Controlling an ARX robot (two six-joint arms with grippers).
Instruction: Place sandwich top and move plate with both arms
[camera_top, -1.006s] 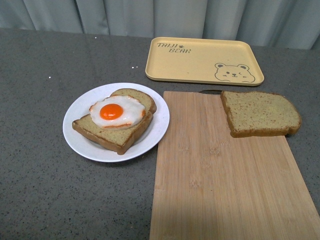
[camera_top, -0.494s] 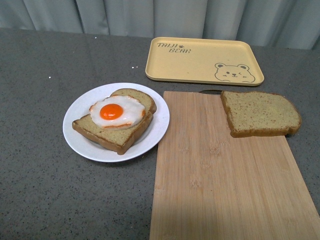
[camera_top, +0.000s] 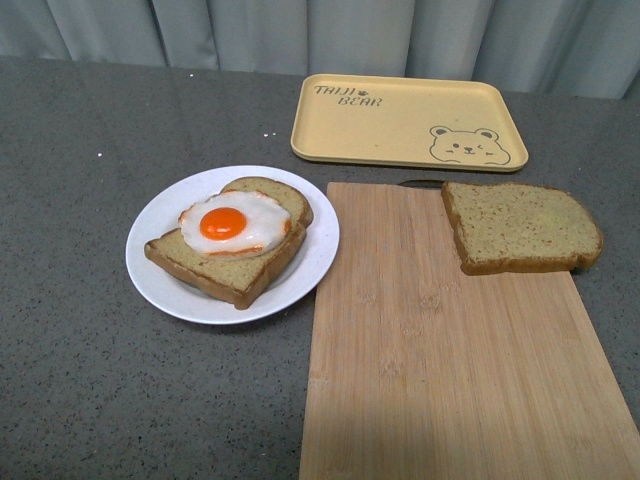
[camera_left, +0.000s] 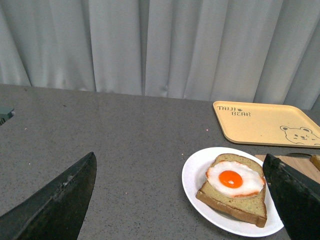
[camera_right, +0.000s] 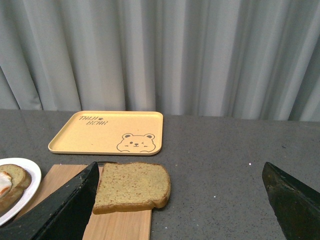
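The sandwich top (camera_top: 520, 227) lies on the far right corner of the wooden board (camera_top: 440, 370), its rounded end hanging a little past the board's right edge. It is well apart from the plate (camera_top: 165, 285), which sits left of the board towards the middle of the surface. The plate's rim looks to touch or slightly overlap the board's left edge, though the front view does not settle which. On the plate is the other slice (camera_top: 215, 268), carrying a fried egg (camera_top: 232, 222). The right claw (camera_right: 181, 163) hangs above the surface with its jaws wide apart and empty, facing the bare slice. The left claw (camera_left: 179, 157) is likewise spread and empty, facing the plate. Neither arm shows in the front view. The likeliest trouble is the pick. The slice is thin and flat on the board, so the jaws may skid over the crust or pinch only one edge, letting it droop, tilt or drop on the way across. Set down off-centre, it could slide on the smooth egg or push the egg aside. If the rim does rest on the board, an uneven two-arm lift could tip the plate and shift the stack. The yellow tray (camera_top: 400, 120) near the far edge seems safely out of the way.
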